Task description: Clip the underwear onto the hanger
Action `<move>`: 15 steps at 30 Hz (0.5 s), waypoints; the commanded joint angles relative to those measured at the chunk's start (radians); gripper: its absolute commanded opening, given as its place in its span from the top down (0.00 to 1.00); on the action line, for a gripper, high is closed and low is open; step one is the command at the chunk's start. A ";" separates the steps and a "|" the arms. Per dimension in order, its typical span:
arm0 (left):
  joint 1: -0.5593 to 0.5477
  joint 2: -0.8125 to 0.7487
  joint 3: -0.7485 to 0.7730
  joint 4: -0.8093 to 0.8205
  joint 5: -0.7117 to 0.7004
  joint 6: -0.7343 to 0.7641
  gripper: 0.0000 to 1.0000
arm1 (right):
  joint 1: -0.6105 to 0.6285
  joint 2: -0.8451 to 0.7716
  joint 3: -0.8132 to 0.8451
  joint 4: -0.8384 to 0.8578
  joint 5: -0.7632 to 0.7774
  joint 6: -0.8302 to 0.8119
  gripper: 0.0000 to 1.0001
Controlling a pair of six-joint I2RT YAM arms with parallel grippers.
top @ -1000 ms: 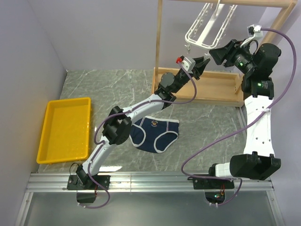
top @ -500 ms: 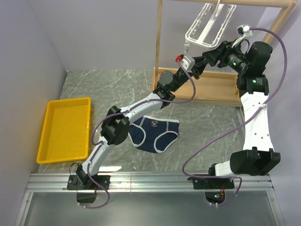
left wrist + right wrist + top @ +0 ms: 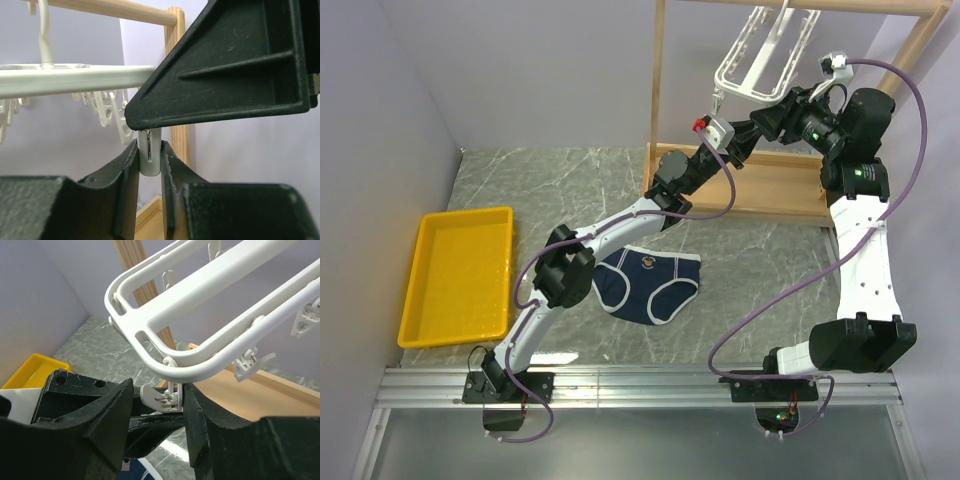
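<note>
The navy underwear [image 3: 650, 285] lies flat on the table, under the left arm and held by nothing. The white hanger [image 3: 765, 60] hangs from the wooden rack. In the left wrist view my left gripper [image 3: 149, 150] is shut on one dangling white clip [image 3: 149, 159] below the hanger bar [image 3: 75, 80]. My right gripper [image 3: 155, 405] is open around the same corner clip [image 3: 165, 396], which touches its right finger [image 3: 210, 425]. In the top view the two grippers, left [image 3: 748, 132] and right [image 3: 767, 118], meet tip to tip under the hanger's near corner.
The wooden rack has a post [image 3: 657, 100] and a base board [image 3: 760, 185] right behind the grippers. A yellow tray [image 3: 460, 275] sits at the table's left. Several other clips [image 3: 250, 360] hang along the hanger. Grey walls stand on the left and behind.
The right gripper has shifted slightly left and down at the hanger's corner clip, meeting the left gripper. The left arm and the underwear have not moved.
</note>
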 commanded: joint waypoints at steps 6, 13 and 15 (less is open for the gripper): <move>-0.003 -0.069 0.008 0.028 0.018 -0.027 0.84 | 0.011 0.009 0.042 -0.015 0.071 0.010 0.46; -0.003 -0.068 0.005 0.025 0.021 -0.028 0.84 | 0.011 0.006 0.035 -0.006 0.066 0.020 0.55; -0.003 -0.068 0.005 0.022 0.021 -0.027 0.82 | 0.011 0.007 0.035 -0.008 0.065 0.018 0.64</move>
